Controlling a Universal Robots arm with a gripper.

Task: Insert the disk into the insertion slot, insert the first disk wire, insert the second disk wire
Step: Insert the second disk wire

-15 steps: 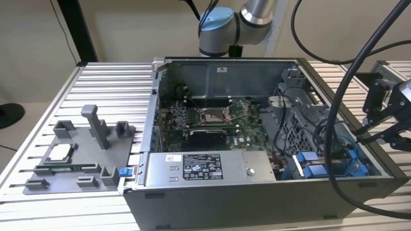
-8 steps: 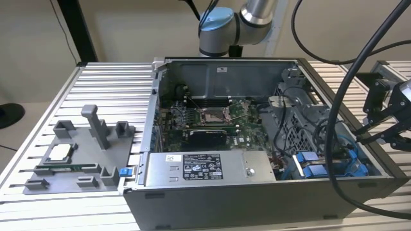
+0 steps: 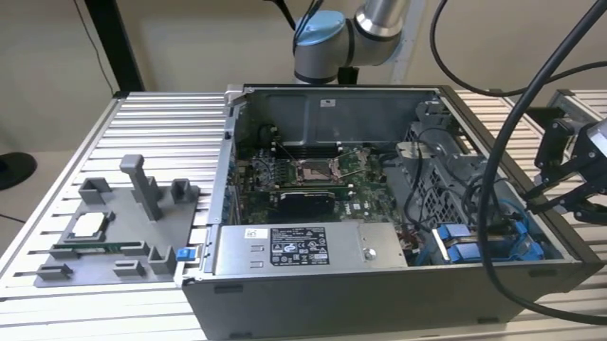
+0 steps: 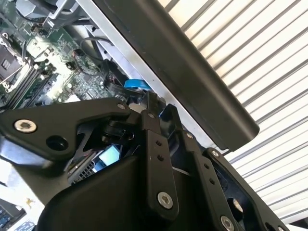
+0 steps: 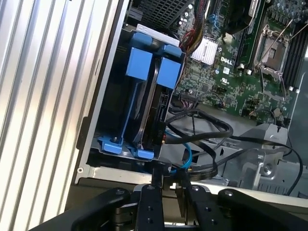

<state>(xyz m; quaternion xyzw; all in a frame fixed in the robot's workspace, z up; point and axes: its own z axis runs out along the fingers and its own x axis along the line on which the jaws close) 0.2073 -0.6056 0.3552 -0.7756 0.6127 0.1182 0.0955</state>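
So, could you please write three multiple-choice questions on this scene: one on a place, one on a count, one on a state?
1. Where does the grey fixture tray stand relative to the computer case? A inside it; B on the exterior view's left of it; C on the exterior view's right of it.
2. How many blue carrier frames stand side by side inside the case? A one; B two; C four.
3. The case is: A closed; B upside down; C open on top.
Answers: 1 B, it rests on the table beside the case; 2 B, the first wrist view shows two; 3 C, the green motherboard is exposed.
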